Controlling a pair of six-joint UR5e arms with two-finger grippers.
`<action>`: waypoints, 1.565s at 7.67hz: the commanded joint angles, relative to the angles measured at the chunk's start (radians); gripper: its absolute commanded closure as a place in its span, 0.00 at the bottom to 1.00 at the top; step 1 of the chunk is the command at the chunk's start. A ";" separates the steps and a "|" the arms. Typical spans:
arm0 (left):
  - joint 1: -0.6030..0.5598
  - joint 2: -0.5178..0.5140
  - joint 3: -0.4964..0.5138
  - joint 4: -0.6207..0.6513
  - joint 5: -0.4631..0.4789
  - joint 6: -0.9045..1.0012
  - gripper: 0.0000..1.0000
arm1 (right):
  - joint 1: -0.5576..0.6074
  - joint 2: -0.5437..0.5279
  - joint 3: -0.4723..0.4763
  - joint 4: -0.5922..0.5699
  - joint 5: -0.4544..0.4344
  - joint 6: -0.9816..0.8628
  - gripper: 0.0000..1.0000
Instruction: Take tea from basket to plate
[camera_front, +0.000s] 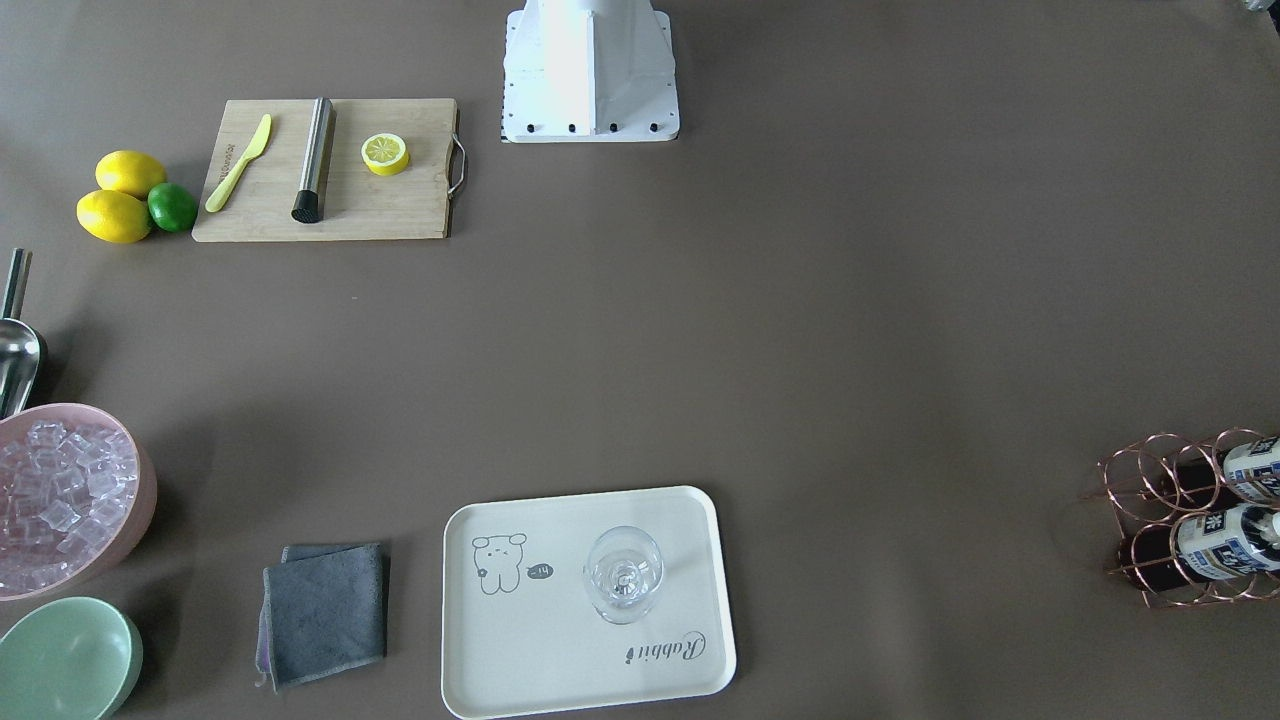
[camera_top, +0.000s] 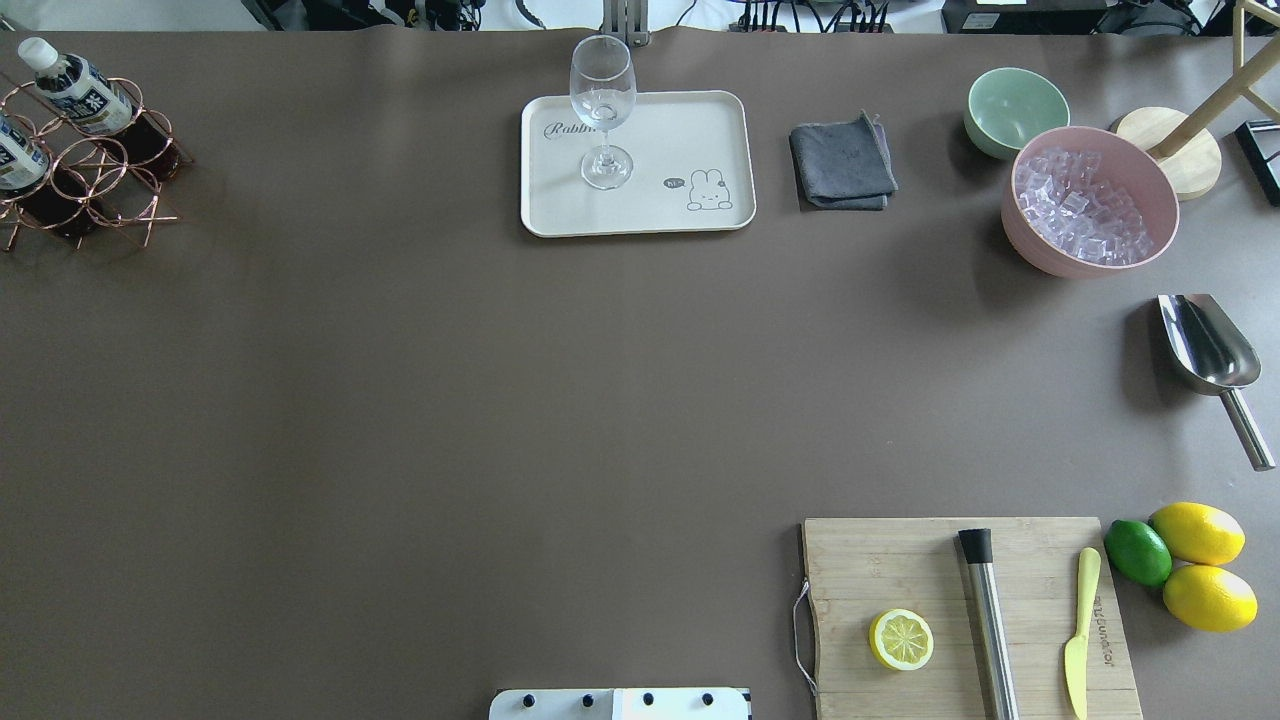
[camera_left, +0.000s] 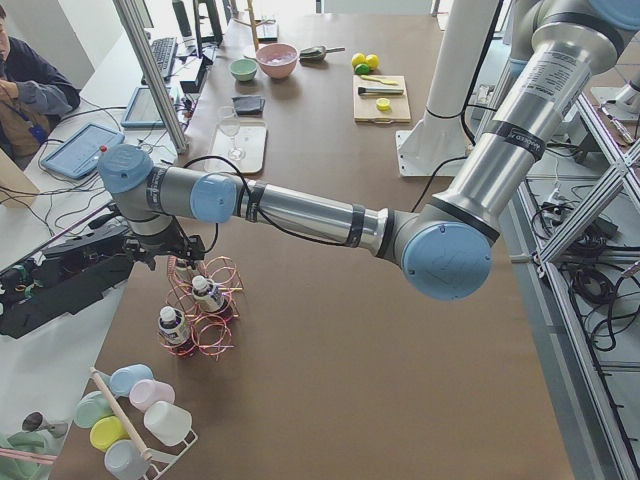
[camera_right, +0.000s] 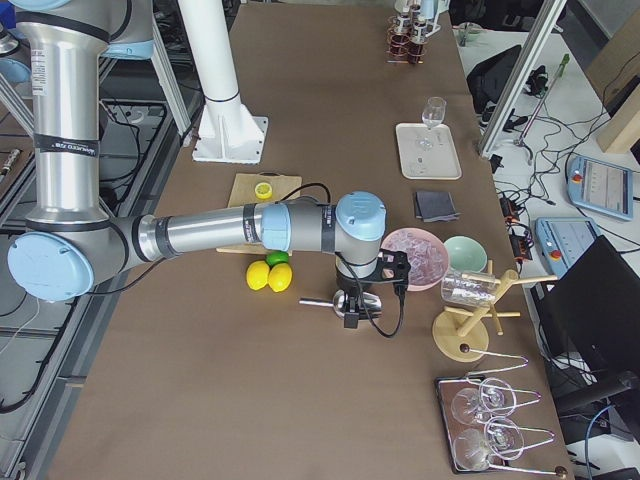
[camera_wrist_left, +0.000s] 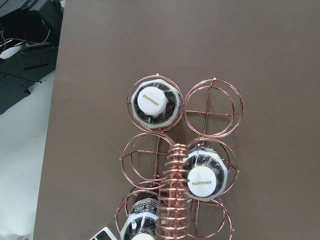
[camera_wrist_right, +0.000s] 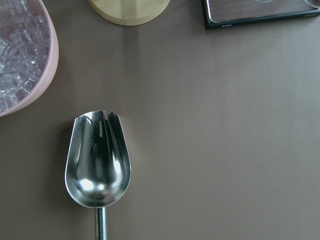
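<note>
Both pairs of jaws are apart. The left gripper (camera_left: 172, 255) hangs over the basket (camera_wrist_left: 172, 197) at the left of the left side view. The right gripper (camera_right: 352, 315) is above a scoop (camera_wrist_right: 97, 160). Three tea bottles (camera_wrist_left: 152, 100) stand upright in the basket, caps up and long axis vertical, filling three of its six rings. One plate (camera_top: 690, 130), upper centre of the overhead view, carries one glass (camera_top: 602, 100).

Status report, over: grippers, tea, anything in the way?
Left gripper above basket, right gripper above scoop; both open. Three teas in basket, none on plate. Glass stands on plate, bare room beside it.
</note>
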 joint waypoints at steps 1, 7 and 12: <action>0.011 0.002 -0.003 -0.001 -0.001 0.000 0.17 | -0.002 0.000 0.000 0.000 0.000 0.000 0.00; 0.005 -0.001 -0.013 0.012 -0.001 -0.005 1.00 | -0.008 0.000 0.000 0.000 0.000 0.002 0.00; -0.001 0.008 -0.126 0.081 -0.008 -0.008 1.00 | -0.008 0.000 0.000 -0.001 0.000 0.002 0.00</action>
